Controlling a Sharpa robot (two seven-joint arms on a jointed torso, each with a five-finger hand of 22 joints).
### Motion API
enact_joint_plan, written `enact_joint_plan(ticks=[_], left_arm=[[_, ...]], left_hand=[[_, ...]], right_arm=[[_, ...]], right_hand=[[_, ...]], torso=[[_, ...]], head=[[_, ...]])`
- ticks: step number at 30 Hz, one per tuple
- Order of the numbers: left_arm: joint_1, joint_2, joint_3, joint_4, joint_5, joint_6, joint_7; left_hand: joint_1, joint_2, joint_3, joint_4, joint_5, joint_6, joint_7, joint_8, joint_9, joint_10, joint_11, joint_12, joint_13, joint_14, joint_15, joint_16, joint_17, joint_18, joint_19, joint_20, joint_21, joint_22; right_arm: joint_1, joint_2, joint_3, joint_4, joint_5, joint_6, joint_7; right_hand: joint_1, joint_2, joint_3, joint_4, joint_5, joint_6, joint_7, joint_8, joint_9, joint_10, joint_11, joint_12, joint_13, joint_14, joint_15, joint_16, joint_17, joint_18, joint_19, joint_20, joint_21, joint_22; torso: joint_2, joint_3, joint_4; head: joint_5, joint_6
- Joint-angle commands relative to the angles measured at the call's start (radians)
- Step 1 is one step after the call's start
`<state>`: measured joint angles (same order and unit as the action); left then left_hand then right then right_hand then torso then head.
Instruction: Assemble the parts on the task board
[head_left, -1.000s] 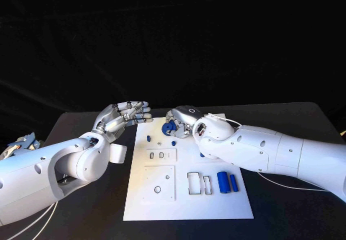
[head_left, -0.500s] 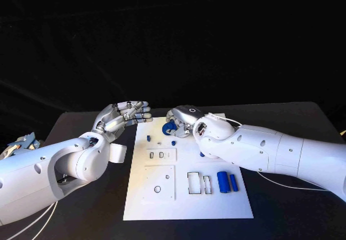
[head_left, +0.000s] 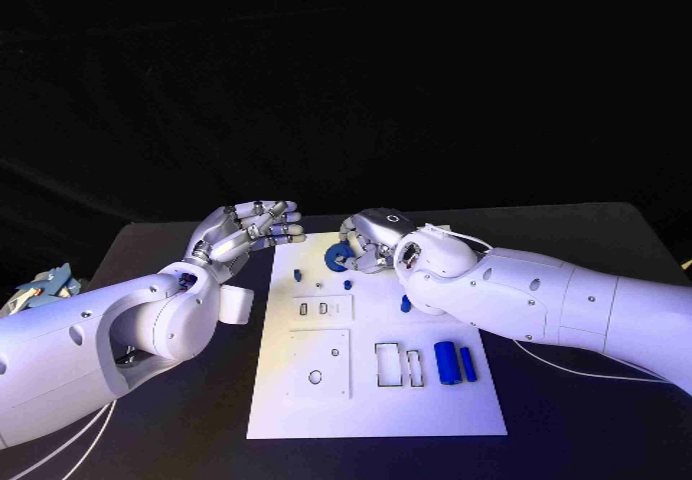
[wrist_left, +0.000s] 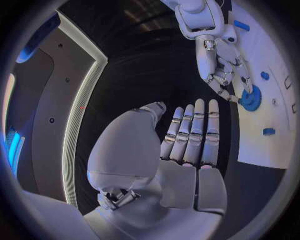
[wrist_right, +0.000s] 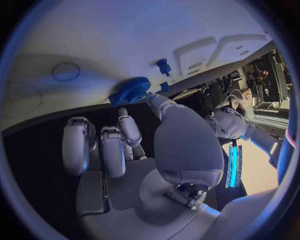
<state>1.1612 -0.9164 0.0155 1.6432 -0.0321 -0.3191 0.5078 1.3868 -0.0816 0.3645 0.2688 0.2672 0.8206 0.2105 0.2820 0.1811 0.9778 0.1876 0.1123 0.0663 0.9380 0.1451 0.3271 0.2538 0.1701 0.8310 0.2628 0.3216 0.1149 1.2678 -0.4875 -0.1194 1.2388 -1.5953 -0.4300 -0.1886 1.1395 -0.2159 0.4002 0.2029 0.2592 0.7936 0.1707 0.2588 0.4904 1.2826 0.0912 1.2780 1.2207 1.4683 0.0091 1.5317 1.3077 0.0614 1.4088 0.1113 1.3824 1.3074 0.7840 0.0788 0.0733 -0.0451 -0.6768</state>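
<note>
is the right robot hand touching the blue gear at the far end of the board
Touching. In the left wrist view the right robot hand has fingertips meeting the rim of the blue gear; in the right wrist view its thumb tip reaches the gear too.

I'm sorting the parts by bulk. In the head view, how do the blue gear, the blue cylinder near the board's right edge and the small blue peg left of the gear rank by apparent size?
1. blue cylinder, though it lies nearer the camera
2. blue gear, partly hidden by the right hand
3. small blue peg
</note>
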Motion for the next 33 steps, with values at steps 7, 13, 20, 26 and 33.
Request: enact_joint_plan(ticks=[7, 13, 20, 26, 33], left_arm=[[0.001, 0.0, 0.001, 0.001, 0.0, 0.012, 0.009], [0.001, 0.0, 0.001, 0.002, 0.0, 0.012, 0.01], [0.001, -0.001, 0.001, 0.002, 0.0, 0.011, 0.01], [0.001, 0.0, 0.001, 0.003, 0.0, 0.011, 0.01], [0.001, -0.002, 0.001, 0.003, 0.0, 0.01, 0.01]], left_hand=[[0.003, -0.009, 0.004, 0.0, -0.006, 0.001, 0.033, -0.007, 0.0, 0.005, 0.003, -0.006, 0.0, 0.004, 0.0, -0.006, 0.001, 0.014, 0.007, -0.001, -0.004, -0.001], [0.004, -0.011, 0.012, -0.003, -0.006, 0.002, 0.033, -0.008, 0.0, 0.008, 0.002, -0.012, 0.0, 0.005, 0.0, -0.01, 0.005, 0.014, 0.009, -0.001, -0.006, -0.004], [0.004, -0.011, 0.012, -0.003, -0.006, 0.002, 0.033, -0.008, 0.0, 0.008, 0.002, -0.012, 0.0, 0.005, 0.0, -0.01, 0.005, 0.014, 0.009, -0.001, -0.006, -0.004], [0.004, -0.011, 0.012, -0.003, -0.006, 0.002, 0.033, -0.008, 0.0, 0.008, 0.002, -0.012, 0.0, 0.005, 0.0, -0.01, 0.005, 0.014, 0.009, -0.001, -0.006, -0.004], [0.004, -0.011, 0.012, -0.003, -0.006, 0.002, 0.033, -0.008, 0.0, 0.008, 0.002, -0.012, 0.0, 0.005, 0.0, -0.01, 0.005, 0.014, 0.009, -0.001, -0.006, -0.004]], right_arm=[[0.0, -0.014, 0.0, 0.013, 0.033, 0.066, 0.014], [-0.001, -0.013, -0.001, 0.018, 0.044, 0.103, 0.012], [-0.001, -0.006, -0.002, 0.011, 0.047, 0.142, 0.001], [-0.001, -0.001, -0.002, 0.005, 0.047, 0.156, -0.01], [-0.001, -0.01, -0.002, 0.007, 0.041, 0.141, -0.016]], right_hand=[[-0.006, 0.014, -0.012, 0.019, 0.009, 0.018, -0.005, 0.0, 0.004, 0.01, -0.008, 0.012, 0.01, 0.078, 0.001, 0.001, 0.152, 0.0, 0.004, 0.006, 0.0, 0.04], [-0.019, 0.02, -0.027, 0.04, 0.006, 0.017, -0.005, -0.008, 0.003, 0.012, -0.008, 0.014, 0.011, 0.08, 0.001, 0.004, 0.16, -0.002, 0.009, 0.005, 0.005, 0.047], [-0.029, 0.026, -0.041, 0.061, 0.001, 0.005, -0.001, -0.024, -0.001, 0.008, -0.005, 0.012, 0.008, 0.079, 0.003, 0.004, 0.159, -0.002, 0.007, 0.006, 0.002, 0.045], [-0.047, 0.044, -0.067, 0.085, 0.011, -0.047, 0.017, -0.076, -0.029, 0.0, 0.011, 0.008, 0.002, 0.08, 0.016, 0.006, 0.162, -0.002, 0.006, 0.016, 0.0, 0.047], [-0.044, 0.05, -0.067, 0.084, 0.016, -0.042, 0.018, -0.078, -0.031, 0.002, 0.012, 0.011, 0.005, 0.081, 0.018, 0.007, 0.166, -0.002, 0.008, 0.018, 0.002, 0.05]], torso=[[0.0, -0.0002, -0.0013], [0.001, -0.0005, 0.0007], [0.001, -0.0012, 0.0002], [0.001, -0.0003, 0.001], [0.001, -0.0004, -0.0014]], head=[[0.002, -0.004], [0.001, -0.004], [0.001, -0.005], [0.001, -0.005], [0.004, -0.006]])
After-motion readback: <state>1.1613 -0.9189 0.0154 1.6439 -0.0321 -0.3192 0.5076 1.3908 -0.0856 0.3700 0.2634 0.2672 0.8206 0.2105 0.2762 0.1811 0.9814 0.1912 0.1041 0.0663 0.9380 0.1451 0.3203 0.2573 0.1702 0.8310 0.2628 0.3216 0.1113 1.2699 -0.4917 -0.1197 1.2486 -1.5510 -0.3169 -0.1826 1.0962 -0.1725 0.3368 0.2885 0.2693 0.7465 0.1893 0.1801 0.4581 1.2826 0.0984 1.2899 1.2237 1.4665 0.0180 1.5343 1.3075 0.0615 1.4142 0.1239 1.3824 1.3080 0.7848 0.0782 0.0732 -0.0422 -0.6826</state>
